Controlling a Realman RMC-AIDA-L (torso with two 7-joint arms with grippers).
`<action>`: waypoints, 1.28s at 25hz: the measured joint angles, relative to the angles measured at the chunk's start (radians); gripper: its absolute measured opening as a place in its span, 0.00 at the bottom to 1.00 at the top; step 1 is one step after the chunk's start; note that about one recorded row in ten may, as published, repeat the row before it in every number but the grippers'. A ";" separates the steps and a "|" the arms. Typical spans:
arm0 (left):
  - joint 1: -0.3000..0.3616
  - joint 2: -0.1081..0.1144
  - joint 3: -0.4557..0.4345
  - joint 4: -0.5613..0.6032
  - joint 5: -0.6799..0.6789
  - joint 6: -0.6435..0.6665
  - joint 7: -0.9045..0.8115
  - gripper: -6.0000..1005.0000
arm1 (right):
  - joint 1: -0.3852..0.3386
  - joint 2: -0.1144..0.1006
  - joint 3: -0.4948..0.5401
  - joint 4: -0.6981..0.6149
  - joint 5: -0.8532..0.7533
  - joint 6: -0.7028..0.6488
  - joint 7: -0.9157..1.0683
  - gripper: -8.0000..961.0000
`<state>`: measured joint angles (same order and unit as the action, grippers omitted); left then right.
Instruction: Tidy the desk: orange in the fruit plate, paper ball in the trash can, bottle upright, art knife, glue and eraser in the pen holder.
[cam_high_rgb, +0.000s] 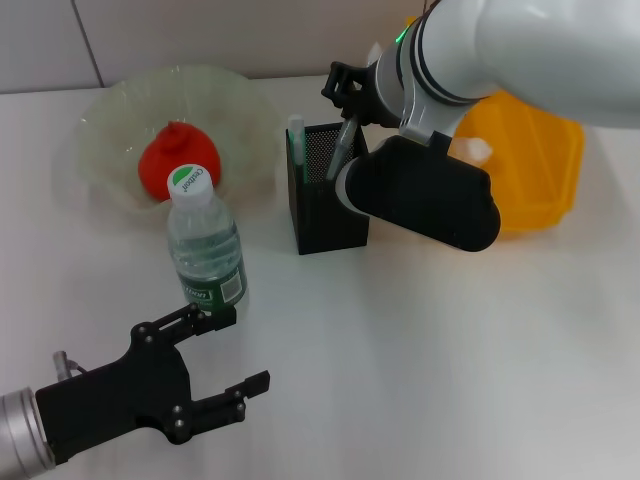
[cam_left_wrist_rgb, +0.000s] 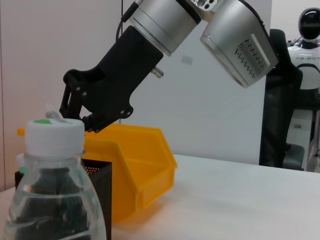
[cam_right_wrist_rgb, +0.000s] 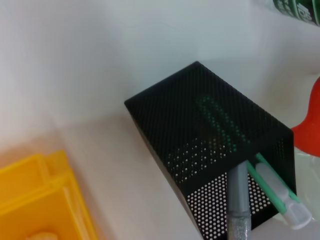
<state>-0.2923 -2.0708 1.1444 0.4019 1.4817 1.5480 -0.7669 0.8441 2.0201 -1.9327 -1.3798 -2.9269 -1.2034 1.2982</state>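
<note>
Where the head view looks down on the white desk (cam_high_rgb: 450, 350), the right gripper (cam_high_rgb: 345, 100) is seen poised over the black mesh pen holder (cam_high_rgb: 328, 195), its fingers closed on a grey art knife (cam_high_rgb: 343, 145) whose lower end dips into the holder's open top. A white and green glue stick (cam_high_rgb: 296, 140) is stood in the holder's far left corner. Behind the right arm an orange trash can (cam_high_rgb: 530, 170) is set, with something pale, possibly the paper ball (cam_high_rgb: 475, 150), just visible inside. To the left, the orange (cam_high_rgb: 180, 155) is seen lying in the clear fruit plate (cam_high_rgb: 110, 140), and the bottle (cam_high_rgb: 205, 245) is stood upright just in front of the plate. The left gripper (cam_high_rgb: 232, 348) is held low near the front edge, its fingers spread wide and empty, one fingertip just beside the bottle's base. From the left wrist view, the bottle (cam_left_wrist_rgb: 52, 190) is shown close up with its white cap on, the pen holder (cam_left_wrist_rgb: 100, 195) and trash can (cam_left_wrist_rgb: 140, 170) behind it, and the right gripper (cam_left_wrist_rgb: 75, 112) hanging above the holder. From the right wrist view, the pen holder (cam_right_wrist_rgb: 210, 145) is seen from above, with the art knife (cam_right_wrist_rgb: 240, 200) and glue stick (cam_right_wrist_rgb: 280, 197) leaning together inside it, a corner of the trash can (cam_right_wrist_rgb: 45, 200) nearby. The eraser cannot be made out in any view.
</note>
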 joint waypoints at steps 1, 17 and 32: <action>0.000 0.000 0.000 0.000 0.000 0.001 0.000 0.78 | 0.002 0.001 0.000 0.002 0.000 -0.001 0.000 0.16; -0.003 0.002 0.000 0.000 0.001 0.000 0.000 0.78 | 0.050 0.013 0.001 0.059 -0.001 0.010 0.028 0.17; -0.010 0.005 -0.002 0.003 0.001 0.004 0.000 0.78 | 0.062 0.026 0.120 -0.091 0.006 -0.087 0.197 0.39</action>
<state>-0.3023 -2.0662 1.1427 0.4047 1.4826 1.5523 -0.7670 0.9062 2.0463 -1.8127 -1.4704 -2.9209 -1.2907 1.4957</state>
